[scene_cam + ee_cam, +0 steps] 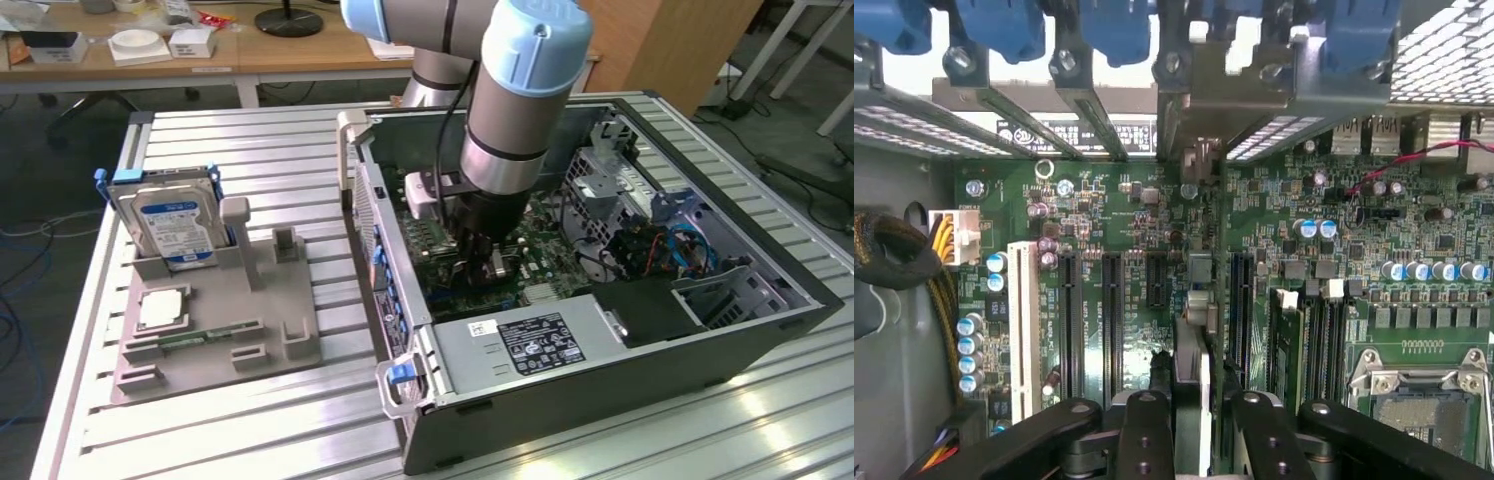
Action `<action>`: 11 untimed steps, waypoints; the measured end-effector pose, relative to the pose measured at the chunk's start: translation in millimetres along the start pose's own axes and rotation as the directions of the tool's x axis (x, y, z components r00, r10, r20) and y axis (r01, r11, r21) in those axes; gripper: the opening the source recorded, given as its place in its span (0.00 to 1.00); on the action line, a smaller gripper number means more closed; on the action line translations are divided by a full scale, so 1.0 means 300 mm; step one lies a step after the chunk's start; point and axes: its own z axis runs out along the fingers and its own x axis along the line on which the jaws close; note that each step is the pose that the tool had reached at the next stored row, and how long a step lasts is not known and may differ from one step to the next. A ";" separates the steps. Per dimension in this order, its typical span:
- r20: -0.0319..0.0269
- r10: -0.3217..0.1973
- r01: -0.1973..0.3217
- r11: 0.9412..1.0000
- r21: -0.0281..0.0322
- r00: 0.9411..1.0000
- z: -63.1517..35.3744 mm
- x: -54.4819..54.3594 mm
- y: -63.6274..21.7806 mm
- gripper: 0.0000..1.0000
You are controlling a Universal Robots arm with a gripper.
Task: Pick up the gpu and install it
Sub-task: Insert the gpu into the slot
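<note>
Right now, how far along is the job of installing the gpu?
Done: the pickup. The gpu is not on the grey holder tray but inside the open computer case. In hand: the tool appears shut on the card, holding it edge-on above the black expansion slots of the motherboard. Left: seating. The card does not look pressed into a slot yet.

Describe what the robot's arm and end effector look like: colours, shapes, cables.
The arm is a thick, round, silver-grey tube with light blue caps at its joints and a black ring lower down. A thin black cable runs along it. Near the wrist sits a pale grey boxy block. The end effector is black, with jointed link fingers held by round pins.
</note>
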 end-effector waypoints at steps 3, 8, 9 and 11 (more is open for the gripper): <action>0.000 -0.001 0.001 1.000 0.000 1.000 -0.012 0.000 -0.001 0.34; -0.001 -0.001 0.001 1.000 0.000 1.000 -0.058 -0.002 -0.002 0.34; -0.001 -0.001 0.001 1.000 0.000 1.000 -0.068 -0.002 -0.002 0.34; -0.001 -0.001 0.001 1.000 0.000 1.000 -0.089 -0.003 -0.002 0.34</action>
